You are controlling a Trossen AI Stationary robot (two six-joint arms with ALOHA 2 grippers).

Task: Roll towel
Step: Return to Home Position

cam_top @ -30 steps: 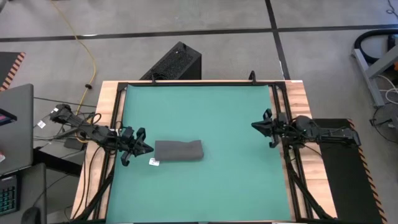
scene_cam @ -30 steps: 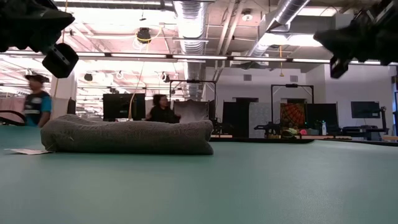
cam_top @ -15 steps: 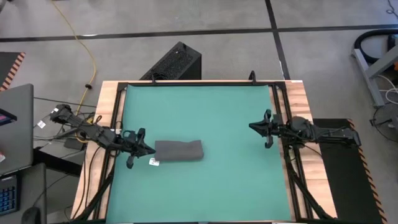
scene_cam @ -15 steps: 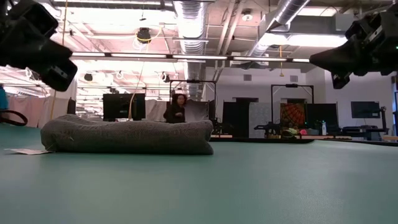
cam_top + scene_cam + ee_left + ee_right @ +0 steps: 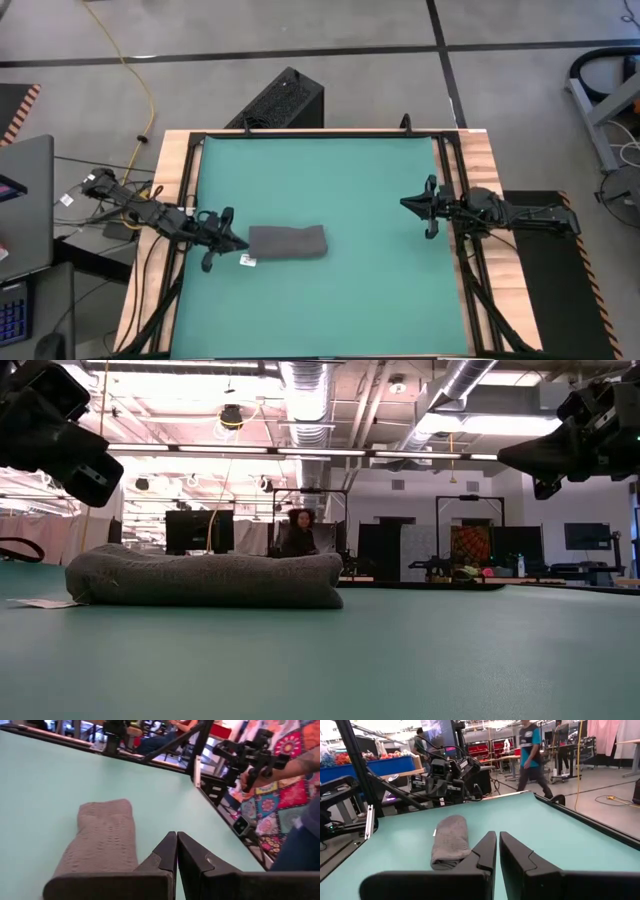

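Just ahead of my left gripper (image 5: 236, 243), the towel (image 5: 287, 241) lies rolled up on the mat (image 5: 330, 180).

Both tools are empty, the left one's fingers pressed together and the right one's slightly open. The right wrist view shows a narrow gap between the fingers. The left gripper hovers off the mat, its tips aimed at the near end of the roll and close to it without touching. A small white tag (image 5: 248, 261) lies flat on the mat just beside those tips, at the roll's corner. The towel is a stubby dark grey bundle running lengthwise away from the left gripper. My right gripper (image 5: 408, 204) hangs in the air well apart from the towel, near the mat's opposite edge, and points at the roll's other end. From table height, both tools sit higher than the cloth, and a person (image 5: 300, 532) shows in the room behind it.
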